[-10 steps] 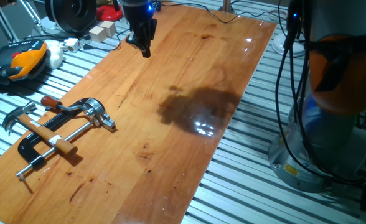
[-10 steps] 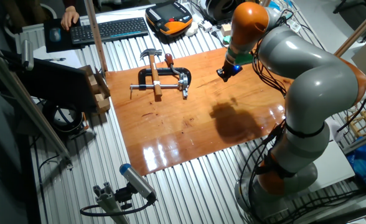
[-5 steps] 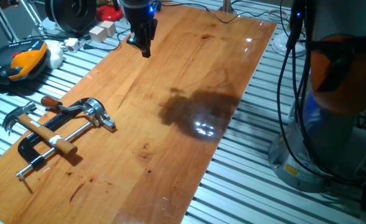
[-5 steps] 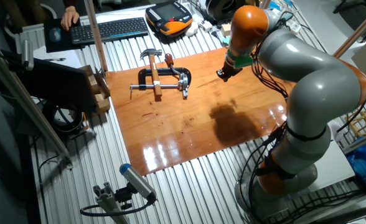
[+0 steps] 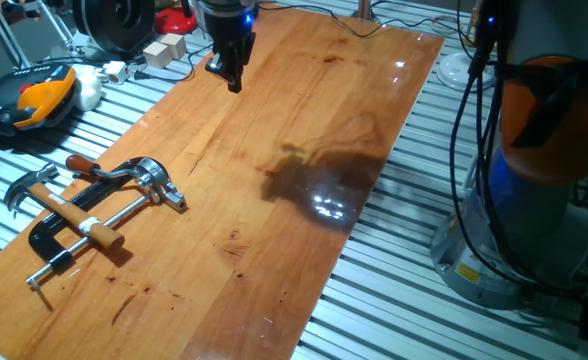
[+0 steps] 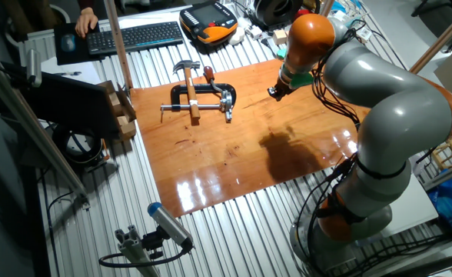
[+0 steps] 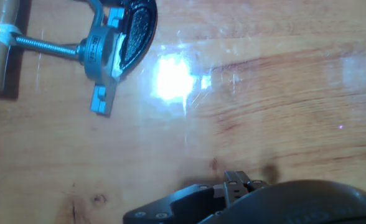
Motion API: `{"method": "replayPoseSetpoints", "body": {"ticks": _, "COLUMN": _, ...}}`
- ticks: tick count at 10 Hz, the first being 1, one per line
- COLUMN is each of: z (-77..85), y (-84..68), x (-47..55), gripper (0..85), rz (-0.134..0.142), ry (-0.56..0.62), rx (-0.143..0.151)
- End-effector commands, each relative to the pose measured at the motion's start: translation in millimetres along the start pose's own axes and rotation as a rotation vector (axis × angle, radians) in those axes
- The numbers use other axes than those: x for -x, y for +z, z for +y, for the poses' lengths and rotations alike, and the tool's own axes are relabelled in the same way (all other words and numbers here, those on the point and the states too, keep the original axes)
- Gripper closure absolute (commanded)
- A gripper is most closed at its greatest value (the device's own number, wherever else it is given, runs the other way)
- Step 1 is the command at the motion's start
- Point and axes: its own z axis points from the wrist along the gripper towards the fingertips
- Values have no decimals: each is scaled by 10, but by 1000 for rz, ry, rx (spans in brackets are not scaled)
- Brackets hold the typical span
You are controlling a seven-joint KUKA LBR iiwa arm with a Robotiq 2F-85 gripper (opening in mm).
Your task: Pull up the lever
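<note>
While the black 2-finger gripper (image 5: 230, 75) hangs above the wooden board, well apart from the black bar clamp (image 5: 94, 220), it's the approach step. Finger state: closed. The slim curved silver lever (image 5: 114, 176) lies at the clamp's chrome head; next, travel there and descend.

Arm (image 6: 380, 100) slightly shifted, its shadow (image 5: 319, 175) on the board reshaped.

A hammer (image 5: 36, 190) with a wooden shaft lies on the wooden table (image 5: 304, 120). Off the board sit an orange and black controller (image 5: 36, 97), a keyboard (image 6: 134, 35) and small white blocks (image 5: 162, 50).
</note>
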Motion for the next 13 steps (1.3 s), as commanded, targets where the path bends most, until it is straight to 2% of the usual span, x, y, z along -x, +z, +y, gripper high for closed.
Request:
{"method": "replayPoseSetpoints", "body": {"ticks": 1, "z": 1, "y": -2, "x": 0, "gripper": 850, "rz": -11, "ry": -1, "rx": 1}}
{"method": "replayPoseSetpoints", "body": {"ticks": 2, "z": 1, "y": -2, "x": 0, "gripper": 850, "rz": -10, "ry": 5, "rx": 3}}
{"method": "replayPoseSetpoints", "body": {"ticks": 4, "z": 1, "y": -2, "x": 0, "gripper": 850, "rz": 24, "ry": 11, "rx": 2}}
{"method": "replayPoseSetpoints", "body": {"ticks": 5, "z": 1, "y": -2, "x": 0, "gripper": 850, "rz": 29, "ry": 11, "rx": 5}}
{"method": "replayPoseSetpoints", "body": {"ticks": 6, "z": 1, "y": -2, "x": 0, "gripper": 850, "rz": 26, "ry": 14, "rx": -8}}
{"method": "replayPoseSetpoints", "body": {"ticks": 7, "z": 1, "y": -2, "x": 0, "gripper": 850, "rz": 29, "ry": 14, "rx": -7}}
{"method": "replayPoseSetpoints", "body": {"ticks": 8, "z": 1, "y": -2, "x": 0, "gripper": 850, "rz": 32, "ry": 19, "rx": 8}}
{"method": "replayPoseSetpoints", "body": {"ticks": 9, "z": 1, "y": -2, "x": 0, "gripper": 850, "rz": 30, "ry": 23, "rx": -10}}
{"method": "replayPoseSetpoints", "body": {"ticks": 13, "z": 1, "y": -2, "x": 0, "gripper": 850, "rz": 30, "ry": 10, "rx": -10}}
